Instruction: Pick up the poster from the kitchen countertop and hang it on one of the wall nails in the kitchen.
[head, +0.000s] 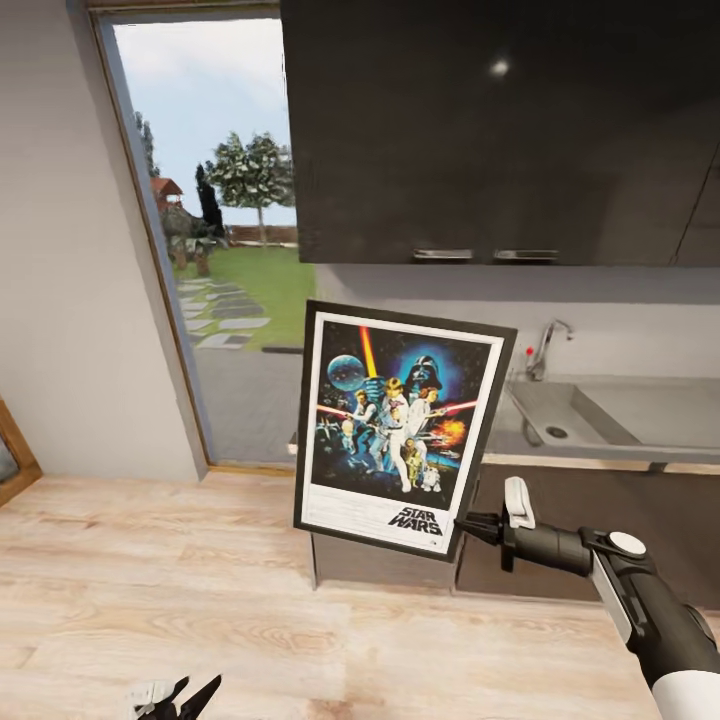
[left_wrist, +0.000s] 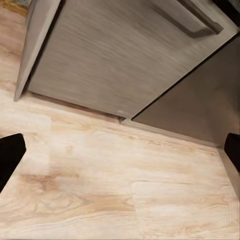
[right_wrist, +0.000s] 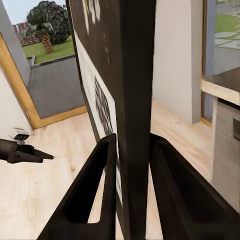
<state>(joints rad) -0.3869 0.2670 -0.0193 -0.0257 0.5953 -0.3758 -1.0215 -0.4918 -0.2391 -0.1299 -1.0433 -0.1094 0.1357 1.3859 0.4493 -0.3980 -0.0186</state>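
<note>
Right jaws: the right gripper (head: 470, 524) is clamped on the poster (head: 400, 430) at its lower corner beside the logo; in the right wrist view the 2 fingers (right_wrist: 87, 195) press either side of the black frame edge (right_wrist: 134, 115)

Poster, where it is: lifted clear of the desk (head: 600, 450), held in the air in front of its near end; apart from the slab and the sink (head: 565, 412)

Poster, from the jaws: it rises up and away from the right jaws, toward the left arm's side; its long axis runs roughly upright, tilted a little, printed face toward the head camera

Left jaws: the left gripper (head: 175, 698) hangs low over the wooden floor (head: 200, 600), well apart from the poster; its 2 dark fingertips (left_wrist: 10, 155) stand wide apart with nothing between them

Nearer arm: the right, already holding; the left is not needed for the carry, in my judgement

Step in hand: pick-up looks done; hanging not yet done

Nail: no wall nail can be made out in these views, so the direction of the coming move cannot be told

Risk: a 1-corner pinch on a tall frame may let it swing or slip
</note>
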